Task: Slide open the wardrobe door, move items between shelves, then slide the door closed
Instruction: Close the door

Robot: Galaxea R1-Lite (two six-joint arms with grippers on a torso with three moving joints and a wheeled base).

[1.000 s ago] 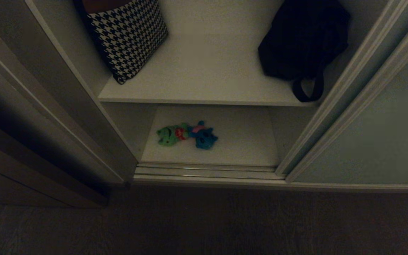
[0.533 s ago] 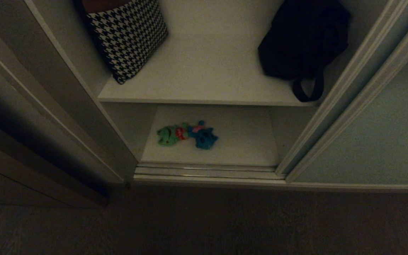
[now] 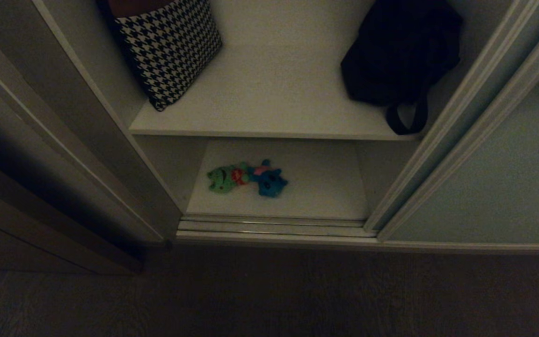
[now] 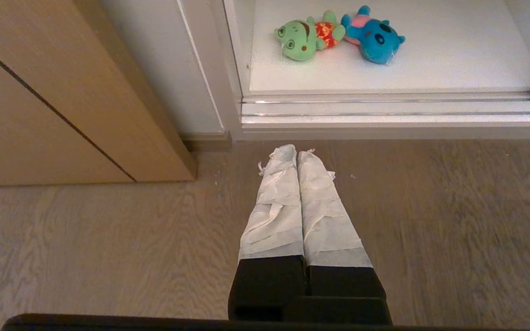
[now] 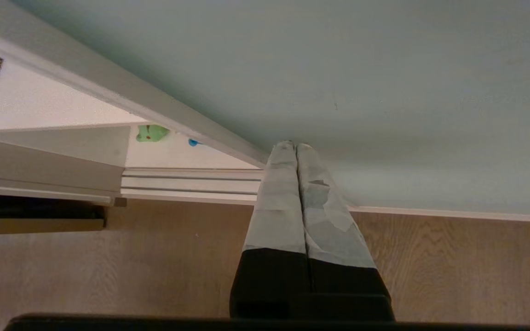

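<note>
Right tool shut, tips at sliding door, toys on btm shelf

Matte door panel, plush toys, wood-grain floor.

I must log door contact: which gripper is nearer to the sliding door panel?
Right. The right gripper has its tips at the sliding door panel; the left gripper hangs over the floor, away from it.

Closed right gripper against sliding wardrobe door
</note>
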